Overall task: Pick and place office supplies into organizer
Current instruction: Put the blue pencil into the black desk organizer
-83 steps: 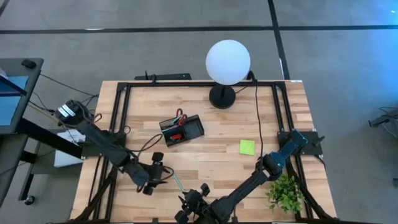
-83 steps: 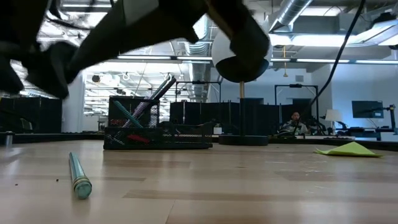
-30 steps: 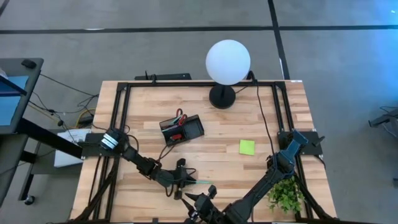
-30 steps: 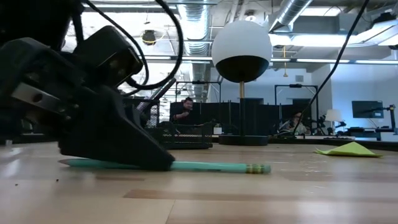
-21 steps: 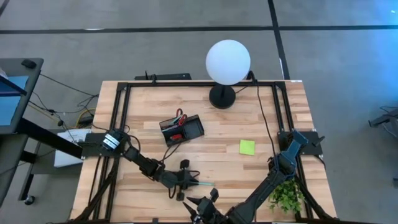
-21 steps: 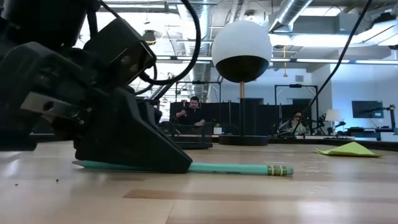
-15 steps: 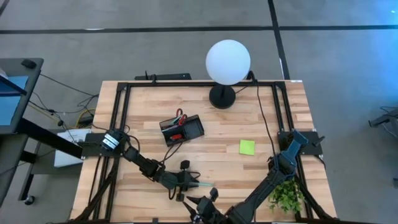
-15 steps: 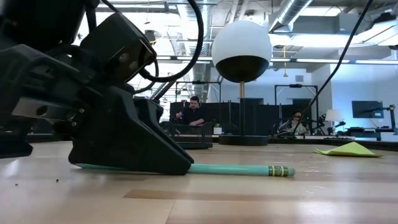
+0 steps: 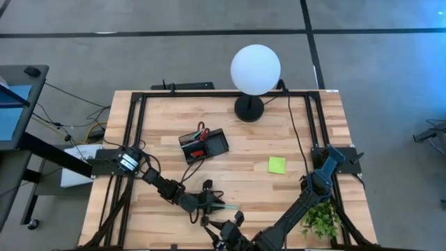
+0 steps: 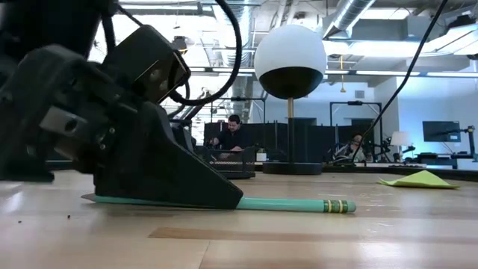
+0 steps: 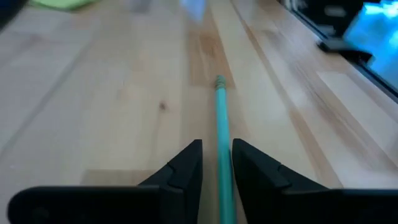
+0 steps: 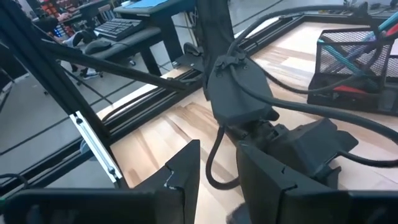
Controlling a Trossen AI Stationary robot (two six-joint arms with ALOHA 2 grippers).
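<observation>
Left gripper [image 11: 216, 163] down on table, fingers parted astride teal pen [image 11: 220, 118], not yet clamped. Step: grasping pen. Next: close, lift, carry to black organizer [image 9: 203, 146], well apart at mid-table. Right gripper [image 9: 226, 233] waits, fingers apart.

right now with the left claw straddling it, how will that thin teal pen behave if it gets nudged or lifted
The thin teal pen looks round and lies flat on the smooth wooden table, so a sideways nudge would probably roll it. It looks stiff and light, so it should lift without drooping. The left claw straddles it near the middle, so either end may tilt.
</observation>
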